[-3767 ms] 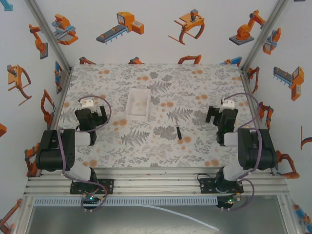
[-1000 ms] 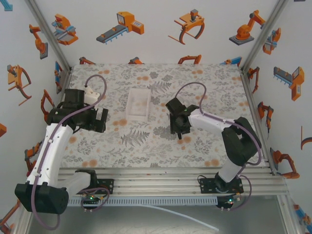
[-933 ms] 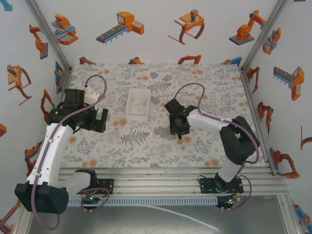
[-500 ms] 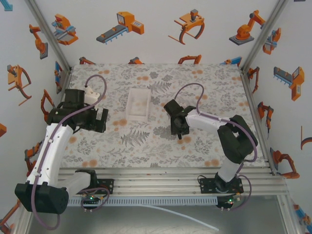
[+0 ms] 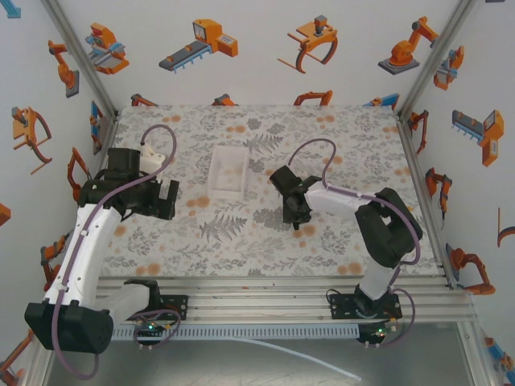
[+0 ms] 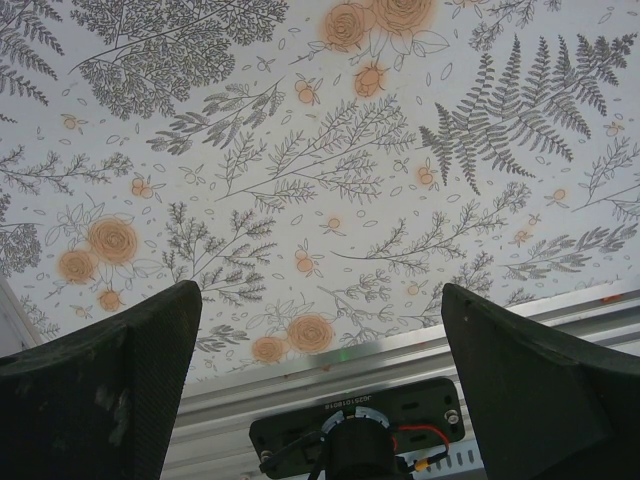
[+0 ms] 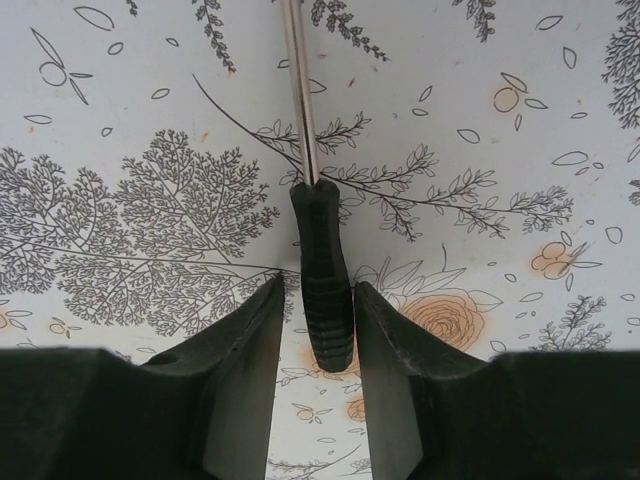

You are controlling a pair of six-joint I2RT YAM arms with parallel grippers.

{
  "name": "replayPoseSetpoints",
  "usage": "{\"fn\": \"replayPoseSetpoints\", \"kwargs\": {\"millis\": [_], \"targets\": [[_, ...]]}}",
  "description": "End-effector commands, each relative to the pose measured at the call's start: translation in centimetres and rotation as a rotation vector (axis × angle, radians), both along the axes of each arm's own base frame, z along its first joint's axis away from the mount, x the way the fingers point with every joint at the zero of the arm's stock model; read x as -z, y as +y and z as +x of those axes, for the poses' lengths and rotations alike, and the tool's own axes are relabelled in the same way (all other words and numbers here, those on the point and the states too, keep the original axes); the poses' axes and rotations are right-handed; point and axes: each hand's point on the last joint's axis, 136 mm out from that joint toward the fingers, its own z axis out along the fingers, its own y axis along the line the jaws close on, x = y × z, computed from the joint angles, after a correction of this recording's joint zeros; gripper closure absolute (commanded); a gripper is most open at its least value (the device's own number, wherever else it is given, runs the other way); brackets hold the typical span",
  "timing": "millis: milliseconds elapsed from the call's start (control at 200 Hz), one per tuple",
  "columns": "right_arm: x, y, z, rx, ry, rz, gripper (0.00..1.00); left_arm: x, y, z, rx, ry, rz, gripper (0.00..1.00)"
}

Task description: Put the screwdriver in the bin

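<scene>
right claw point(image 7: 315, 330) reaches low over table point(image 5: 338, 137), astride screwdriver point(image 7: 322, 270) handle | left claw point(image 6: 320, 350) spread, raised over table's left side | bin point(image 5: 228, 173) between arms

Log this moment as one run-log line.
right gripper: fingers astride screwdriver handle, on table | left gripper: open, idle | bin: no screwdriver inside

Lighting even, bright and diffuse across the flat floral-patterned tabletop point(image 5: 241, 233); shadows there are faint and soft. In the right wrist view the thin screwdriver with ribbed black handle and silver metal shaft point(image 7: 322, 285) is sharp, shaft showing a pale glare line. Near black fingers point(image 7: 240, 400) below it slightly soft.
</scene>
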Motion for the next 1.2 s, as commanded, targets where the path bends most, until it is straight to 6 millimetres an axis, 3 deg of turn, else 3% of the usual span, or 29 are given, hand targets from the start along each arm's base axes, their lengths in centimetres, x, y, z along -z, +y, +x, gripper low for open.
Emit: {"fn": "replayPoseSetpoints", "kwargs": {"millis": [0,190,406,776,987,1197], "targets": [[1.2,-0.5,-0.7,0.018,0.018,-0.013,0.65,0.0,-0.4,-0.3,-0.005,0.003,-0.026,0.03],[1.1,-0.6,-0.9,0.017,0.013,-0.005,0.73,0.0,-0.2,-0.3,-0.014,0.005,-0.020,0.03],[-0.8,-0.4,-0.7,-0.009,-0.019,0.013,0.78,-0.4,0.0,-0.4,-0.017,-0.010,-0.013,0.03],[-8.2,0.8,0.7,-0.063,-0.124,0.069,0.80,0.1,0.4,-1.4,-0.019,-0.018,0.001,0.03],[-13.4,3.9,2.6,-0.132,-0.202,0.101,0.81,-0.3,0.2,-1.3,-0.024,-0.033,-0.014,0.03],[-17.1,9.9,4.8,-0.230,-0.258,0.137,0.81,-0.7,-0.5,-0.8,-0.033,-0.034,-0.065,0.03]]}}
